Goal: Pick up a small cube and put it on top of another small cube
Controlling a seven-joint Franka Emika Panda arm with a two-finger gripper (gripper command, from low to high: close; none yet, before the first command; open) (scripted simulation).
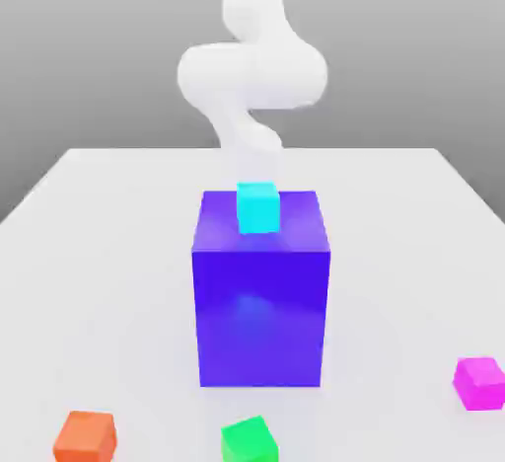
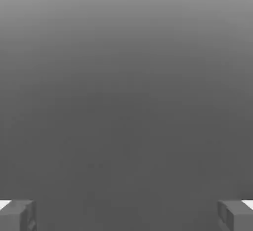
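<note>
The tall blue block [image 1: 260, 312] obstructed low travel across the middle of the white table [image 1: 118, 253], and the cyan cube [image 1: 258, 208] on its top raised the obstacle further. Bare tabletop gave open passage along both sides of the block. Nearer the camera, clear lanes separated the orange [image 1: 85, 437], green [image 1: 250, 441] and magenta cubes [image 1: 480, 384].

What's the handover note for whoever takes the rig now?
Pincer: open, nothing between its fingers.
Cubes: cyan on top of the big blue block; orange, green and magenta on the table, apart from each other.
Done: no small cube sits on another small cube.
Left: pick one up, stack it on another. The task doesn't say which two, so check first.
</note>
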